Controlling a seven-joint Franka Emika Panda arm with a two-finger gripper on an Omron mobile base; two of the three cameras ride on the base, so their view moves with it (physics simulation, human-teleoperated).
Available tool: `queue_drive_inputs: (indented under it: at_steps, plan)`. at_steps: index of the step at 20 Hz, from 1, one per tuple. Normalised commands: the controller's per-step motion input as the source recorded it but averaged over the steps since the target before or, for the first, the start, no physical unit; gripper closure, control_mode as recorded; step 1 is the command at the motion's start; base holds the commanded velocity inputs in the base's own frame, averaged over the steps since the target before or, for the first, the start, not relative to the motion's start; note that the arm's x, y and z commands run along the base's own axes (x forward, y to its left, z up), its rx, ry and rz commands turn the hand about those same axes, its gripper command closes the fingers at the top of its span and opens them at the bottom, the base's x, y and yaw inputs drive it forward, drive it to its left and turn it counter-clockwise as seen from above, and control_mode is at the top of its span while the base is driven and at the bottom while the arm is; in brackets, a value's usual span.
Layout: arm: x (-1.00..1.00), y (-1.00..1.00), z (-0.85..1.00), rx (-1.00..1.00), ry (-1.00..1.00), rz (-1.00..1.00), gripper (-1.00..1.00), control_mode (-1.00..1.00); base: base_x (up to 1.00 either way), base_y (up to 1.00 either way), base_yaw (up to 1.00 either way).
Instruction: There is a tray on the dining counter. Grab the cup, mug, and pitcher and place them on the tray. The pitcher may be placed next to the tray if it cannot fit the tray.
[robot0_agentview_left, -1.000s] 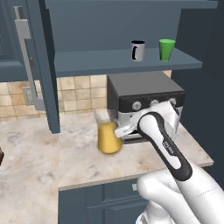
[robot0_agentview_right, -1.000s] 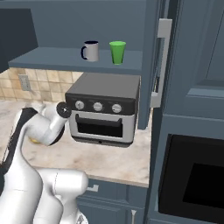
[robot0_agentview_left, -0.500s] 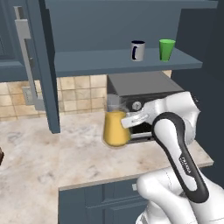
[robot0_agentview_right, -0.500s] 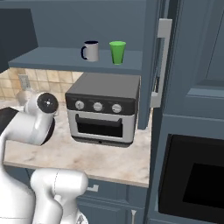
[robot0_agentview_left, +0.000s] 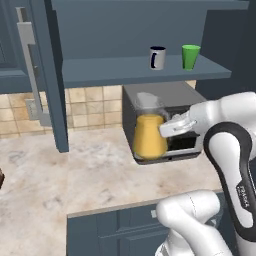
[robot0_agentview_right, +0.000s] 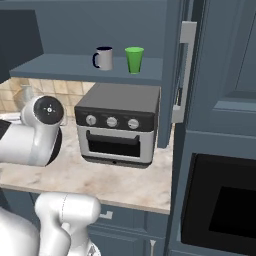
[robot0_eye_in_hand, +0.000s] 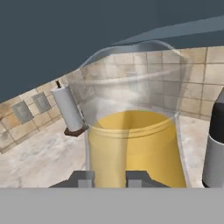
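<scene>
Pitcher (robot0_eye_in_hand: 134, 144) closest to the hand camera: clear glass, conical body widening downward, flared neck, lower part orange-yellow and opaque-looking, upper glass showing faint reflections. Gripper (robot0_eye_in_hand: 111, 178) has its two small dark finger tips (robot0_eye_in_hand: 85, 178) set narrowly apart at the pitcher's handle, pressed against the glass; fingers are closed on the pitcher, not spread. In the left base view the pitcher (robot0_agentview_left: 148, 129) hangs clear of the worktop (robot0_agentview_left: 75, 170), upright, held at its side by the gripper (robot0_agentview_left: 165, 131) at the end of the white arm.

Worktop surface is beige marbled stone, matte, with blue cabinet fronts below. Behind the pitcher sits a toaster oven (robot0_agentview_right: 119, 127), boxy grey metal with three round knobs and a dark glass door; nothing visible inside it. Backsplash of square tan tiles (robot0_agentview_left: 95, 105). A paper towel roll (robot0_eye_in_hand: 66, 107), white cylinder on a dark base, stands upright by the wall.

Farther back, on the blue shelf (robot0_agentview_left: 140, 70) above the oven: the mug (robot0_agentview_left: 157, 57), pale cylinder with dark navy rim and side handle, and the cup (robot0_agentview_left: 190, 56), bright green tapered tumbler, standing near each other but apart, both upright. Contents of either cannot be seen.
</scene>
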Motion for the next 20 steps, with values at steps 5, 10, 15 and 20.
queue_drive_inputs:
  at_steps: [5, 10, 15, 20]
  plan:
    - [-0.61, -0.37, 0.07, 0.00, -0.12, 0.00, 1.00, -1.00, 0.00, 0.00, 0.00]
    - [-0.59, -0.02, 0.00, 0.00, -0.15, 0.00, 1.00, -1.00, 0.00, 0.00, 0.00]
    - [-0.29, -0.02, 0.00, 0.00, -0.06, 0.00, 1.00, 1.00, -0.17, 0.00, 0.00]
    - [0.00, 0.00, 0.00, 0.00, 0.00, 0.00, 1.00, 1.00, -0.65, 0.00, 0.00]
